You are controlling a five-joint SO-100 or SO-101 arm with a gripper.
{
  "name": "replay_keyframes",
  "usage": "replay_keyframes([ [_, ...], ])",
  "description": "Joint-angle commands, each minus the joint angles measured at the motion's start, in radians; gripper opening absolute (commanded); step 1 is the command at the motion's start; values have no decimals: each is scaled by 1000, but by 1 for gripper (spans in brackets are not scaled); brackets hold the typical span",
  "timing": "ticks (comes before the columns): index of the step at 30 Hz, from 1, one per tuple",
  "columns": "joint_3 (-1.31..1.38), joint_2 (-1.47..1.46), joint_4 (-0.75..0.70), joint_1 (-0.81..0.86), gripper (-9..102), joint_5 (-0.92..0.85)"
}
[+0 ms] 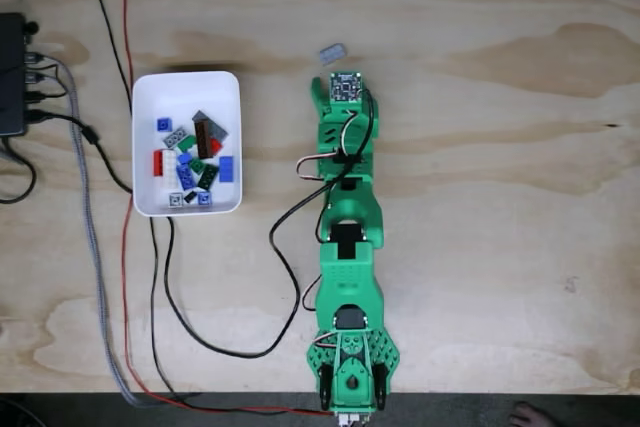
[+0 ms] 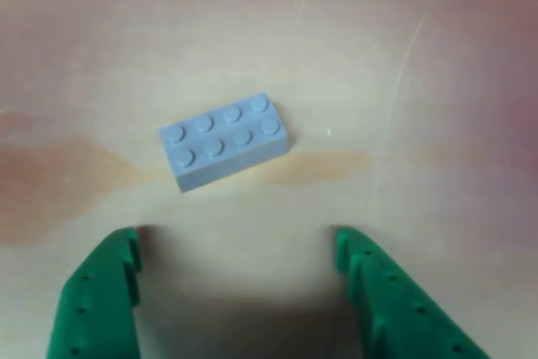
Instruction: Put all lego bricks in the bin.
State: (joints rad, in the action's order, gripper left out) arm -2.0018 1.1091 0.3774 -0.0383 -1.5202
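The gripper [image 2: 238, 245] stands partly open, holding nothing — its fingers cut off below — just short of a grey brick [image 2: 225, 140]; the bin [image 1: 222, 82] holds overlapping bricks.

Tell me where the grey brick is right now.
In the fixed view the grey brick lies on bare wood just above the gripper, right of the bin; the other view shows it ahead of the open fingers.
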Motion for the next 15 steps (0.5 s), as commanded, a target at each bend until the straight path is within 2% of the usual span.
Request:
replay_keyframes([
  [1,143,-69,31,20,27,-35],
  [13,422,-276,2,2,23,-117],
  [15,446,-290,-18,0,19,-130],
])
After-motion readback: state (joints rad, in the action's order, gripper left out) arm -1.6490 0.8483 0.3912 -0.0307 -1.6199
